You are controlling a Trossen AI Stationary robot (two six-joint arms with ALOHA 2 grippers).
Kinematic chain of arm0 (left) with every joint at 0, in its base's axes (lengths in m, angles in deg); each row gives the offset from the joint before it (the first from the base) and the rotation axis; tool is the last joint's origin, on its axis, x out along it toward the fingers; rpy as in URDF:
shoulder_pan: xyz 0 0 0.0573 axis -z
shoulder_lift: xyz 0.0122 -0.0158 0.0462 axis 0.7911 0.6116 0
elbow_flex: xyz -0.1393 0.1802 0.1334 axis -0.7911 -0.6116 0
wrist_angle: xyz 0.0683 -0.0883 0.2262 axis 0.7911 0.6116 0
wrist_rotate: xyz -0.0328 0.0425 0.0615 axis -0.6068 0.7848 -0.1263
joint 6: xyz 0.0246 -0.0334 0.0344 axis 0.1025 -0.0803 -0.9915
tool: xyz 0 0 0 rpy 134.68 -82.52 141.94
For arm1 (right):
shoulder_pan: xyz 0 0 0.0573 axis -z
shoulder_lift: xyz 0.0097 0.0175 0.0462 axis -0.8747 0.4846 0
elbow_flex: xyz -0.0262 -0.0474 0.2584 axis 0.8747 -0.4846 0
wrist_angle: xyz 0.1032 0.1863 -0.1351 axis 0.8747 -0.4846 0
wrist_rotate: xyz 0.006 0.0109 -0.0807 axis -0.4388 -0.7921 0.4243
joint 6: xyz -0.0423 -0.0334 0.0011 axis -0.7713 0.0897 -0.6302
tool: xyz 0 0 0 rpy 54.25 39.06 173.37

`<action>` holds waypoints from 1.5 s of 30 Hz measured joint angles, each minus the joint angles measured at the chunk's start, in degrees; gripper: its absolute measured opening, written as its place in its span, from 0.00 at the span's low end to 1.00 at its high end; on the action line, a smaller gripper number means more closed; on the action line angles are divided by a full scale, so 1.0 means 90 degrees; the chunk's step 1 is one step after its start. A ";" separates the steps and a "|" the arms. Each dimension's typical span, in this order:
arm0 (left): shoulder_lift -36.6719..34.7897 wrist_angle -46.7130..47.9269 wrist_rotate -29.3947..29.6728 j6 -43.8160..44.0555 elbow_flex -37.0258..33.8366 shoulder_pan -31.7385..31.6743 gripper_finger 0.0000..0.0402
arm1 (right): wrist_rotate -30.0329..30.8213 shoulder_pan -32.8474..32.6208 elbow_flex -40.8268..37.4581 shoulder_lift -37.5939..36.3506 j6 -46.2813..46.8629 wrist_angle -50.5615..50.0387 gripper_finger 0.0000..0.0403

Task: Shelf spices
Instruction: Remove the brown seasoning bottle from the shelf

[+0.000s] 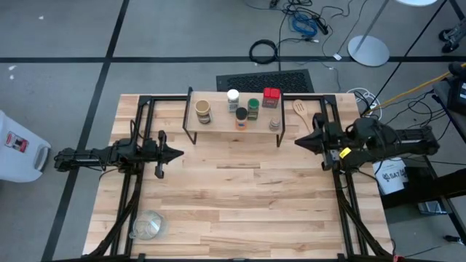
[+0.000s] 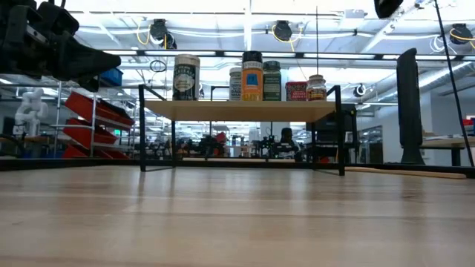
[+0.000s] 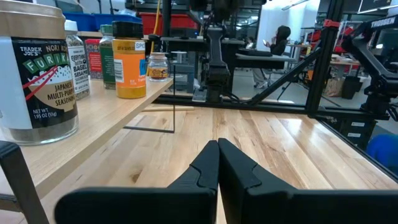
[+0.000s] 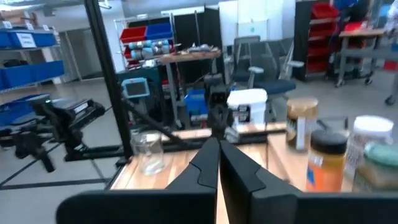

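Note:
Several spice containers stand upright on the shelf (image 1: 233, 120) at the table's far middle: a tan-lidded furikake jar (image 1: 203, 110), a white-lidded jar (image 1: 233, 97), an orange jar with a black lid (image 1: 241, 117), a green-lidded jar (image 1: 253, 108), a red square tin (image 1: 271, 97) and a small brownish-lidded jar (image 1: 274, 124). The low view shows the row (image 2: 251, 78) on the plank. My left gripper (image 1: 179, 153) is shut and hovers left of the shelf. My right gripper (image 1: 297, 142) is shut, right of it. Neither holds anything.
A wooden spoon (image 1: 299, 110) lies on the table just right of the shelf. A clear glass jar (image 1: 148, 225) sits near the table's near left corner. The table's middle and near part (image 1: 240, 204) is bare wood. Black frame rails run along both sides.

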 joint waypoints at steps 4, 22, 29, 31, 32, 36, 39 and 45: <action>0.0000 0.0000 -0.0001 0.0000 0.0000 -0.0002 0.02 | 0.0073 0.0000 0.0201 0.0343 -0.0106 0.0064 0.00; 0.0000 -0.0029 0.0000 0.0000 0.0001 -0.0002 0.02 | -0.0011 -0.0376 0.0198 0.0618 0.0023 0.0011 0.00; 0.0000 -0.0305 0.0001 0.0004 0.0000 0.0000 0.02 | -0.0009 -0.0381 0.0198 0.0618 -0.0009 0.0010 0.00; 0.0000 -0.0316 0.0002 0.0007 0.0001 -0.0002 0.02 | -0.0008 -0.0381 0.0198 0.0618 -0.0009 0.0009 0.00; 0.0000 -0.0322 0.0000 0.0009 0.0000 -0.0001 0.02 | -0.0007 -0.0381 0.0198 0.0618 -0.0009 0.0009 0.00; 0.0024 -0.0598 0.0091 -0.0155 0.0007 -0.0002 0.02 | 0.0017 -0.0381 0.0198 0.0618 -0.0009 0.0004 0.00; 0.0029 -0.0712 0.0127 0.0369 0.0186 -0.0002 0.02 | 0.0037 -0.0381 0.0198 0.0620 0.0005 0.0004 0.00; 0.0094 -0.0620 0.0129 0.0500 0.0833 0.0005 0.02 | 0.0037 -0.0381 0.0198 0.0675 0.0117 0.0008 0.00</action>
